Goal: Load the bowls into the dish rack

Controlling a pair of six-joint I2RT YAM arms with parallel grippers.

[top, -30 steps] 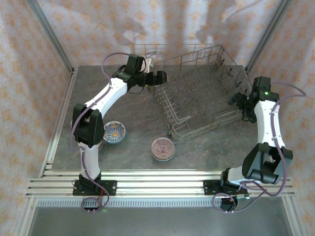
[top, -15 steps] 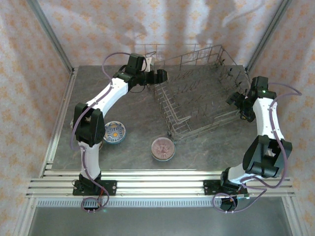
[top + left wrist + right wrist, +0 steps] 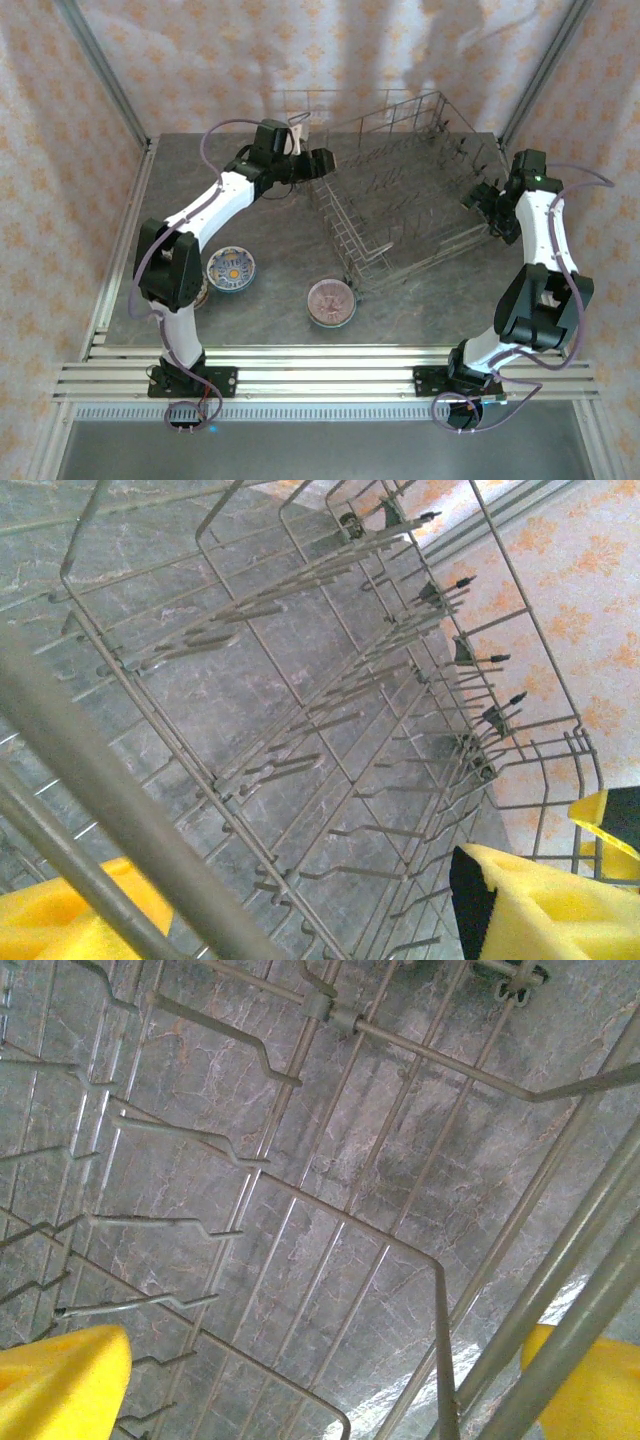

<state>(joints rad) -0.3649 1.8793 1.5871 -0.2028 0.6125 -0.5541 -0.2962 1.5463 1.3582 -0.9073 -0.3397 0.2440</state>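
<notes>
The left gripper (image 3: 300,885) has its yellow fingers (image 3: 545,905) spread on either side of a rim wire at the dish rack's (image 3: 345,235) far-left corner. Whether a pad touches that wire is hard to tell. The right gripper (image 3: 325,1360) is spread wide over the wires of the rack's right side. A pink bowl (image 3: 330,301) sits on the table (image 3: 270,215) just in front of the rack's near corner. A blue-white bowl (image 3: 231,269) with an orange centre lies further left of the rack. Both bowls are outside it.
</notes>
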